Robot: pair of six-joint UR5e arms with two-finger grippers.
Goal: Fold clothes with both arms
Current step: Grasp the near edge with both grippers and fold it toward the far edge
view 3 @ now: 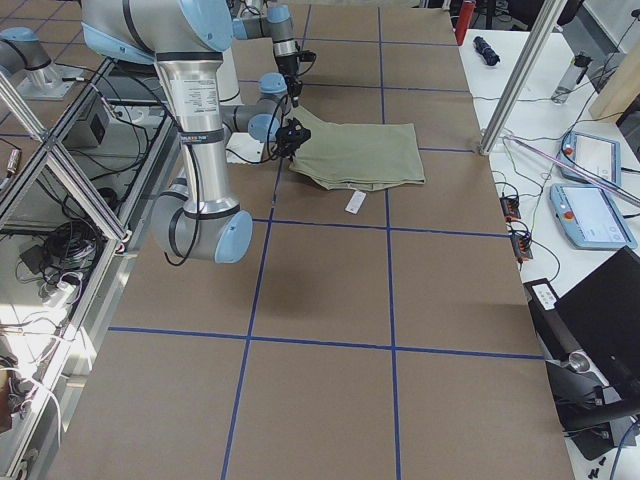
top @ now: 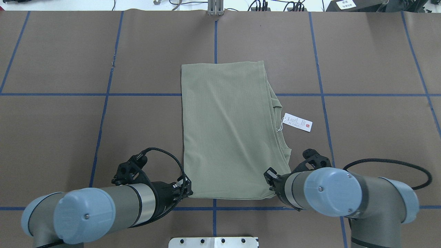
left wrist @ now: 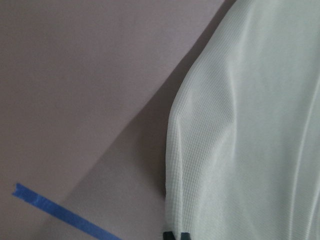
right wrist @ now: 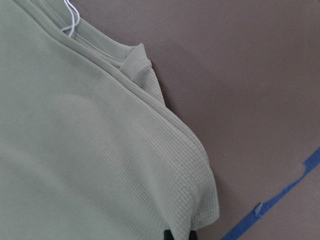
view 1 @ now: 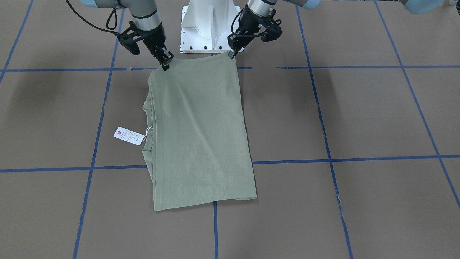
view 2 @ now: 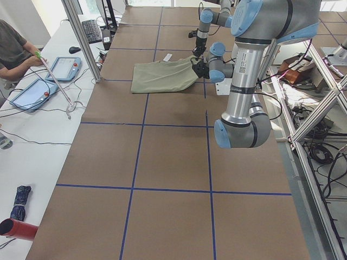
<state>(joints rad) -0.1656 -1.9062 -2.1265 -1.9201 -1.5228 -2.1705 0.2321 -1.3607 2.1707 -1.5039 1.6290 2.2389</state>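
Observation:
The sage-green shirt lies folded into a long rectangle on the brown table, its white hang tag sticking out on a string by the neckline. The shirt's edge nearest the robot is held at both corners. My left gripper is shut on one corner and my right gripper on the other. In the overhead view the left gripper and right gripper sit at the shirt's near corners. Each wrist view shows a pinched corner raised a little, with a shadow beneath: shirt, shirt.
The white base block stands just behind the held edge. Blue tape lines cross the brown table cover. In the exterior left view a person sits at a side bench with tablets.

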